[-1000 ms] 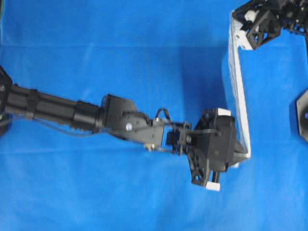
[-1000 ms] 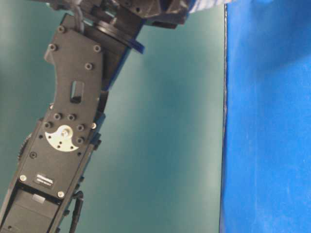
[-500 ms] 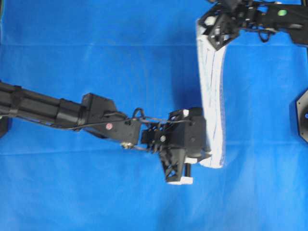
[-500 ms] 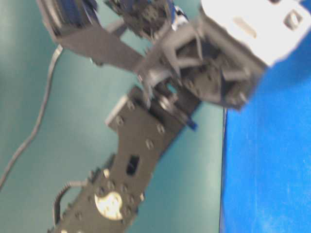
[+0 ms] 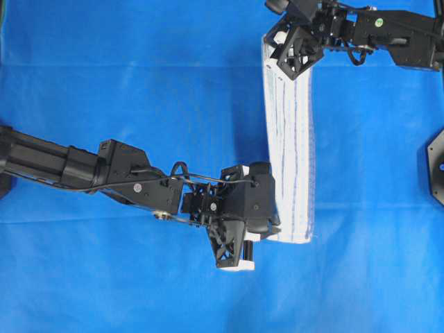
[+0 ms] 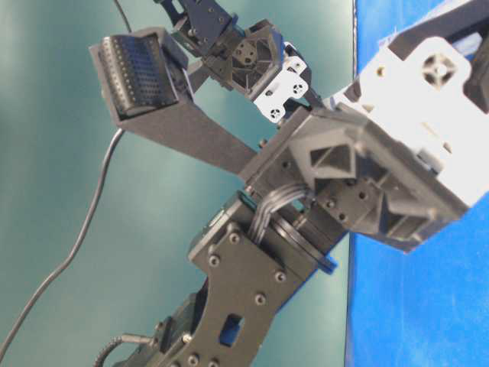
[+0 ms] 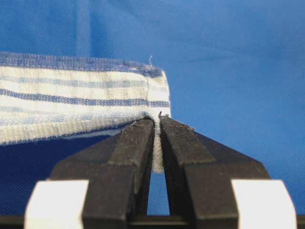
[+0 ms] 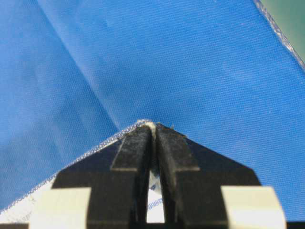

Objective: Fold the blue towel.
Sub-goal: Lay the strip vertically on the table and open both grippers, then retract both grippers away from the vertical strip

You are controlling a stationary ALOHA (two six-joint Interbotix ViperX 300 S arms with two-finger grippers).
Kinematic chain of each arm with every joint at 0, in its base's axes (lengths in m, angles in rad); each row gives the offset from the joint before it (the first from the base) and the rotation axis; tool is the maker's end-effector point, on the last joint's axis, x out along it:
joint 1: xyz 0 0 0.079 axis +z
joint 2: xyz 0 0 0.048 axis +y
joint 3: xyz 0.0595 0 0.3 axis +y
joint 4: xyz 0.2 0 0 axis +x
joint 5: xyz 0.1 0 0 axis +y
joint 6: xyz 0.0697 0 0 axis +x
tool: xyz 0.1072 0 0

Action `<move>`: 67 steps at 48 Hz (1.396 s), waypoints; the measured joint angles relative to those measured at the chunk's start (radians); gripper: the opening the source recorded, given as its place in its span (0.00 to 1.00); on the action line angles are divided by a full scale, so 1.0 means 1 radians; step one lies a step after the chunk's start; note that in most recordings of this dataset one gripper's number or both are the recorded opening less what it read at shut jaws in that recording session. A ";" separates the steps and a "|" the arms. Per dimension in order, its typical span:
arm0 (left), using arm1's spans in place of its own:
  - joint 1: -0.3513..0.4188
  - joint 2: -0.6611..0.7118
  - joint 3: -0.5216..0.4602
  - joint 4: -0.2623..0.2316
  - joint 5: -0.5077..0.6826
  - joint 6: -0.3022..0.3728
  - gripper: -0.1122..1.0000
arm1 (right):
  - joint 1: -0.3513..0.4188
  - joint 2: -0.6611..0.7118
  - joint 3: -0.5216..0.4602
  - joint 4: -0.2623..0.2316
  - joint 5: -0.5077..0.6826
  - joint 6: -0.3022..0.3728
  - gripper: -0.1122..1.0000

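Both arms reach inward, the left hand [image 5: 267, 223] and right hand [image 5: 274, 38] each clamped tight.

blue towel [image 8: 28, 210] mostly behind jaws, cut off

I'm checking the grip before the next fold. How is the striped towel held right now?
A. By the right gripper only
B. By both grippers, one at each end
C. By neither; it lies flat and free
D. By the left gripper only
B: the left gripper pinches one end of the towel and the right gripper pinches the other, each wrist view showing cloth between shut jaws.
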 measured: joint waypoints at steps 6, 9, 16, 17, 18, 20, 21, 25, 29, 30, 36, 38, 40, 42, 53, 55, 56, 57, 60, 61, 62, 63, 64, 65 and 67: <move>-0.002 0.000 0.000 -0.002 -0.002 0.000 0.13 | 0.005 0.006 0.002 -0.002 -0.003 -0.002 0.15; -0.002 0.000 0.002 -0.002 -0.003 0.000 0.14 | 0.009 0.006 0.002 -0.002 -0.003 -0.002 0.16; -0.011 0.000 0.005 -0.002 -0.003 -0.002 0.38 | 0.014 0.006 0.000 -0.002 -0.002 -0.006 0.41; -0.014 -0.003 0.006 -0.002 -0.002 -0.002 0.44 | 0.014 0.006 0.000 -0.002 -0.002 -0.008 0.46; -0.018 -0.005 0.011 0.000 0.000 -0.002 0.49 | 0.017 0.006 0.000 -0.002 -0.002 -0.008 0.50; -0.021 -0.012 0.017 -0.002 0.006 0.002 0.59 | 0.021 0.006 0.000 -0.002 -0.002 -0.008 0.57; -0.023 -0.017 0.020 -0.002 0.011 0.005 0.63 | 0.025 0.006 0.000 -0.002 -0.002 -0.009 0.59; -0.020 -0.052 0.041 -0.002 0.041 0.015 0.71 | 0.049 -0.002 0.000 -0.003 0.008 -0.021 0.62; -0.011 -0.106 0.069 -0.002 0.067 0.021 0.67 | 0.078 -0.028 0.005 -0.003 0.020 -0.025 0.60; -0.006 -0.127 0.080 0.000 0.074 0.025 0.67 | 0.086 -0.037 0.008 -0.002 0.023 -0.026 0.60; 0.021 -0.221 0.140 0.000 0.081 0.037 0.66 | 0.117 -0.106 0.038 -0.003 0.046 -0.028 0.59; 0.034 -0.255 0.163 0.000 0.081 0.052 0.66 | 0.118 -0.135 0.054 -0.002 0.048 -0.028 0.59; 0.044 -0.282 0.179 0.000 0.078 0.064 0.66 | 0.123 -0.163 0.071 -0.002 0.048 -0.026 0.59; 0.058 -0.310 0.202 0.002 0.067 0.084 0.66 | 0.127 -0.195 0.091 -0.003 0.048 -0.025 0.59; 0.178 -0.434 0.354 0.002 -0.084 0.172 0.66 | 0.146 -0.405 0.236 -0.002 -0.009 -0.015 0.59; 0.206 -0.456 0.385 0.002 -0.126 0.179 0.66 | 0.146 -0.443 0.267 0.000 -0.031 -0.012 0.59; 0.218 -0.465 0.400 0.000 -0.147 0.184 0.66 | 0.146 -0.465 0.284 -0.002 -0.041 -0.011 0.59; 0.229 -0.476 0.416 0.000 -0.164 0.186 0.66 | 0.147 -0.488 0.299 0.000 -0.052 -0.011 0.59; 0.261 -0.509 0.460 0.002 -0.213 0.189 0.66 | 0.152 -0.554 0.345 0.003 -0.077 -0.006 0.59; 0.273 -0.520 0.477 0.000 -0.230 0.189 0.66 | 0.153 -0.572 0.357 0.005 -0.084 -0.005 0.59; 0.284 -0.532 0.494 0.000 -0.242 0.189 0.66 | 0.155 -0.594 0.371 0.006 -0.089 -0.005 0.59; 0.296 -0.545 0.509 0.002 -0.258 0.189 0.66 | 0.155 -0.614 0.383 0.008 -0.095 -0.003 0.59; 0.305 -0.557 0.526 0.002 -0.273 0.189 0.66 | 0.155 -0.632 0.397 0.011 -0.098 -0.003 0.59; 0.314 -0.571 0.541 0.002 -0.284 0.187 0.66 | 0.155 -0.649 0.410 0.014 -0.101 -0.003 0.59; 0.333 -0.601 0.578 0.000 -0.308 0.189 0.66 | 0.155 -0.683 0.436 0.021 -0.106 -0.002 0.59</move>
